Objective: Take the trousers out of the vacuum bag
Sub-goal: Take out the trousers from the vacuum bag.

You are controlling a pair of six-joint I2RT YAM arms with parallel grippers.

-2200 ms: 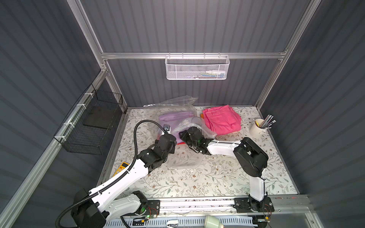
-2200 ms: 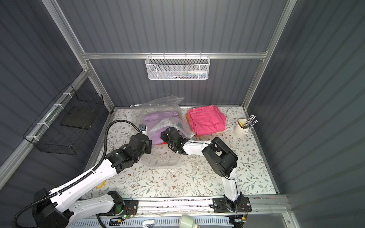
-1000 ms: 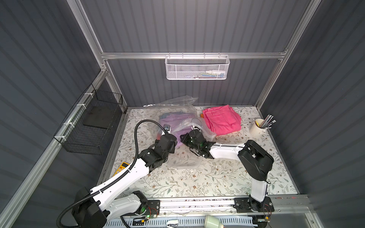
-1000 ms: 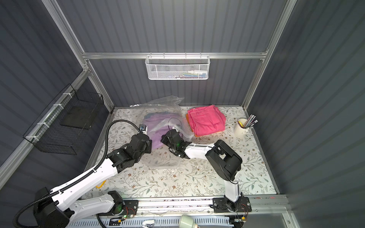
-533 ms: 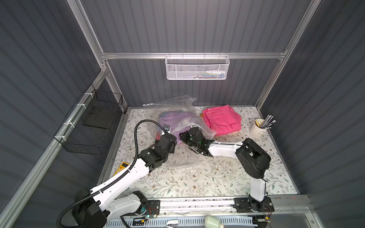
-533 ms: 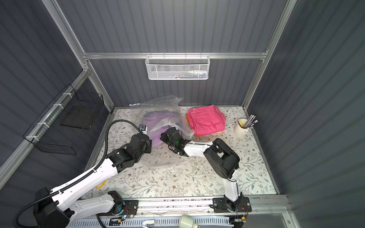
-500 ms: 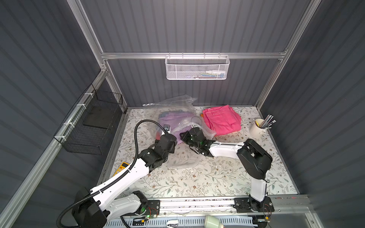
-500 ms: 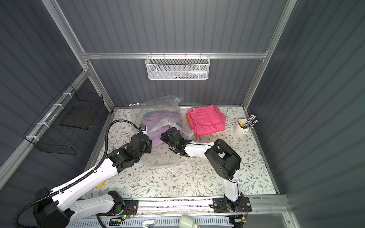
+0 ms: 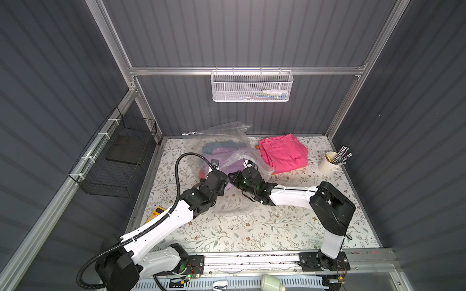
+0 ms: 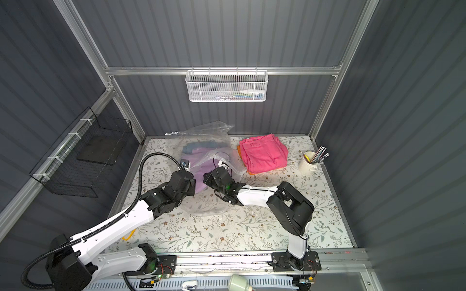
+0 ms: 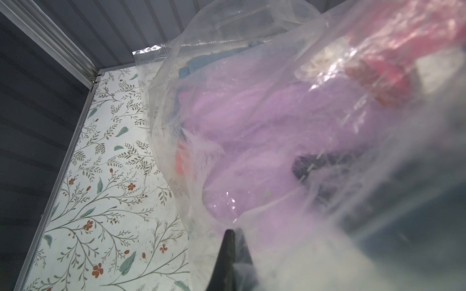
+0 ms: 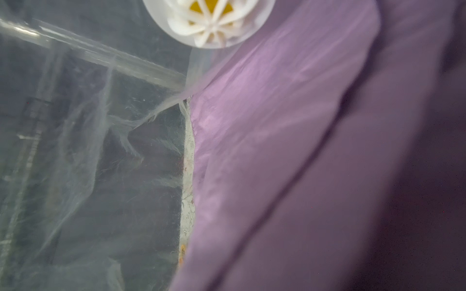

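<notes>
lilac trousers: sat inside the vacuum bag at the far-left part of the table, bunched up close to the mouth
light blue trousers: tucked behind the lilac, deeper in toward the far wall
red trousers: just a scrap peeking through the film on the left side, also inside
hot pink trousers: already out, laid flat just right of the bag
orange trousers: out too, mostly buried under the pink, only an edge showing
progress: two out, three left by the looks of it, so not quite halfway
right gripper: poked into the bag mouth, right up against the lilac; jaws together, couldn't tell if any cloth was actually caught
left gripper: pinched together on the bag film at the left side, probably to pin it in place
valve: white disc, right beside the lilac cloth
table: floral top, with a pen cup off at the far right
</notes>
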